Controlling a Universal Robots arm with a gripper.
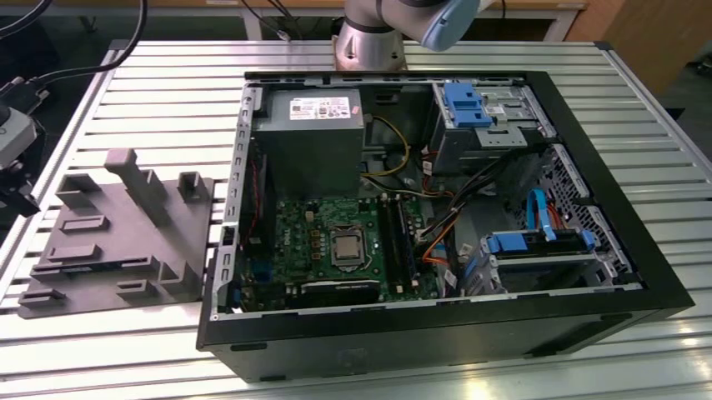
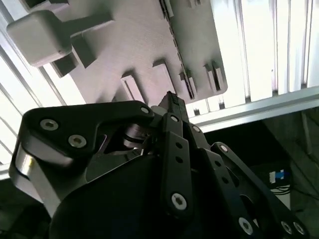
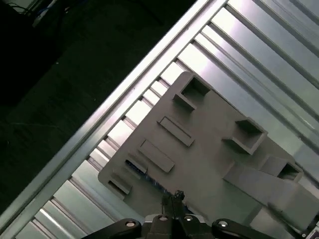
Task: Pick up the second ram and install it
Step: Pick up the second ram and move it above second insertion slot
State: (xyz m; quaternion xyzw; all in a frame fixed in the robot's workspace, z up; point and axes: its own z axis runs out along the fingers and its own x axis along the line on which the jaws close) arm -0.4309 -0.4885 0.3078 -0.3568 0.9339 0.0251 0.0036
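First wrist view: gripper [image 3: 172, 195] hovers over grey tray [image 3: 214, 154], fingertips pressed together, holding nothing. Second ram [image 3: 145, 172] apparently edge-up in tray slot, near tips. You should centre on stick, square fingers across its length.

Open air under gripper [image 3: 172, 195] (raised blocks [image 3: 246, 134] on grey tray [image 3: 209, 149] below)

One grey tray [image 1: 122, 243]; one open computer case [image 1: 445, 337]; one motherboard [image 1: 300, 233]; one power supply [image 1: 309, 146].
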